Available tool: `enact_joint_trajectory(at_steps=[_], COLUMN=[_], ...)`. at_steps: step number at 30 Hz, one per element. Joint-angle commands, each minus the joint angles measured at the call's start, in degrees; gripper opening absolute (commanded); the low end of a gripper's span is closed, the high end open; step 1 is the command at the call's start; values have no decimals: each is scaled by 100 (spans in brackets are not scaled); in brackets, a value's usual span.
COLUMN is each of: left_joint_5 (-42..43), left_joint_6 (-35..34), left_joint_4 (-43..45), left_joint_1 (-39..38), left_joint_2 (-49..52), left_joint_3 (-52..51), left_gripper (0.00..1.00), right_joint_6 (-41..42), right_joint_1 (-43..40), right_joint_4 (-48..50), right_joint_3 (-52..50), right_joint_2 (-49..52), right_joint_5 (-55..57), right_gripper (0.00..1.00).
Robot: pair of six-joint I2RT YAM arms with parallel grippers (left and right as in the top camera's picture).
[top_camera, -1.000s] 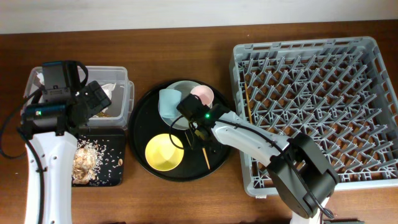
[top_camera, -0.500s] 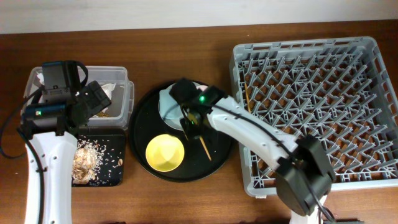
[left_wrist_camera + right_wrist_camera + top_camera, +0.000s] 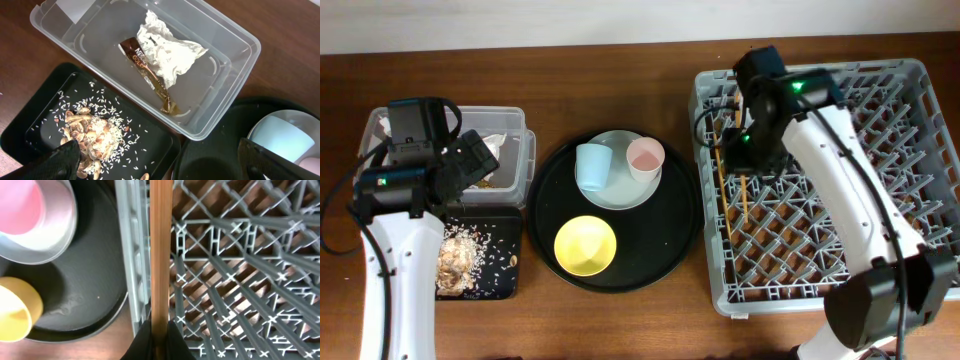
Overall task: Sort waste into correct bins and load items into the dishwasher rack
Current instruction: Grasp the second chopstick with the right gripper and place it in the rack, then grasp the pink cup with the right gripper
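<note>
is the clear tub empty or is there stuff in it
Not empty: the clear tub holds a crumpled white napkin and a dark brown wrapper, both lying on its floor.

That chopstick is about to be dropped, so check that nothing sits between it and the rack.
Nothing visible does. The right gripper is shut on the chopstick, which hangs directly over bare pegs of the dishwasher rack, near its left wall. The second chopstick lies in the rack beside it, closer to that wall.
</note>
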Motion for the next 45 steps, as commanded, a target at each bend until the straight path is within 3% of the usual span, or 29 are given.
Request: enact_joint_trajectory(at_steps=[1, 8, 14, 15, 16, 21, 26, 29, 30, 31, 32, 33, 40, 45], left_joint_5=[0, 0, 0, 0, 0, 0, 0, 0, 0, 0, 0, 0, 0, 0], left_joint_6=[-55, -55, -52, -52, -55, -55, -52, -55, -52, -55, -55, -55, -55, -55], left_joint_4=[9, 7, 7, 7, 7, 7, 7, 7, 7, 7, 7, 7, 7, 9], left_joint_1=[15, 15, 15, 15, 15, 15, 15, 15, 15, 15, 15, 15, 15, 15], left_joint_2=[-39, -39, -39, -39, -39, -39, -39, -35, -33, -33, -33, -33, -33, -33], left_joint_3=[74, 74, 74, 74, 74, 74, 74, 74, 74, 74, 74, 74, 74, 74], left_gripper=[99, 99, 99, 99, 99, 99, 99, 99, 99, 99, 99, 99, 99, 99], right_joint_6=[-866, -754, -459, -459, -459, -474, -1014, -1263, -1263, -1263, -1259, -1257, -1259, -1257], right_joint_1=[13, 7, -98, -98, -98, -101, -11, 691, 981, 1189, 1366, 1523, 2155, 2149], right_joint_4=[741, 1628, 1690, 1687, 1683, 1685, 1213, 1904, 2288, 2575, 2848, 3091, 4105, 4092], right_joint_3=[-750, -1635, -1646, -1646, -1646, -1641, -756, -603, -603, -603, -603, -603, -614, -614], right_joint_2=[-55, -50, -50, -50, -50, -52, -614, -793, -763, -752, -752, -717, 675, 1126], right_joint_5=[-859, -874, -654, -656, -656, -761, -1556, -1681, -1681, -1681, -1679, -1631, 9, 472], right_gripper=[5, 8, 10, 15, 26, 28, 29, 32, 39, 53, 50, 36, 36, 34])
